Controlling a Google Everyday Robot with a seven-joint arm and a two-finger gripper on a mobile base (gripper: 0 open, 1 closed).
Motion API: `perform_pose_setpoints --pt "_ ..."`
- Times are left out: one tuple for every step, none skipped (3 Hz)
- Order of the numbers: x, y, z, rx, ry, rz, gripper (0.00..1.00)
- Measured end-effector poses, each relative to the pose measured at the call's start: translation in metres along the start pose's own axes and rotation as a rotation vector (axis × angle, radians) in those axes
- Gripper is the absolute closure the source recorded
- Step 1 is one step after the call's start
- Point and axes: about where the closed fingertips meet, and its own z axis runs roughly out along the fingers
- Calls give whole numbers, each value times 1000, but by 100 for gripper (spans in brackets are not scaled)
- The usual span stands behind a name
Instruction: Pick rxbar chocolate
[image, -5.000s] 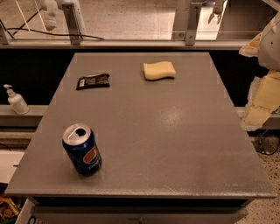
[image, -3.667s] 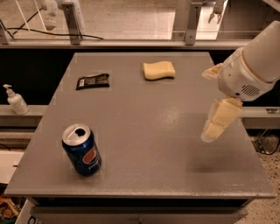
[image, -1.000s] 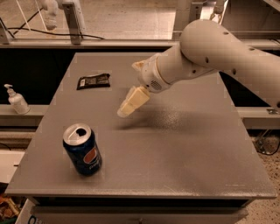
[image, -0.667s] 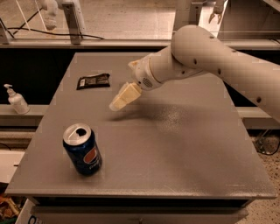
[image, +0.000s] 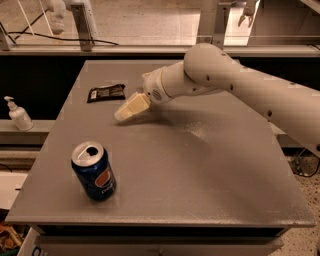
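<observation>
The rxbar chocolate (image: 106, 92) is a small flat black bar lying on the grey table (image: 200, 175) at the far left. My gripper (image: 125, 112) hangs low over the table just right of and nearer than the bar, apart from it. The white arm reaches in from the right and crosses the back of the table. The yellow sponge is hidden behind the arm.
A blue soda can (image: 94, 171) stands upright near the front left edge. A white pump bottle (image: 19, 114) stands on a ledge left of the table. A rail and glass barrier run behind the table.
The arm has swung in from the right across the table to the left, and the gripper has come down close beside the black bar. The bar and can have not moved.
</observation>
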Motion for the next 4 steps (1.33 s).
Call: perform_pose_setpoints --pt "-13 -7 18 6 -34 22 0" --pt "-22 -7 37 0 -47 34 0" --pt "-23 -6 54 -8 -49 55 0" --pt "-26 -4 62 -11 -58 60 18"
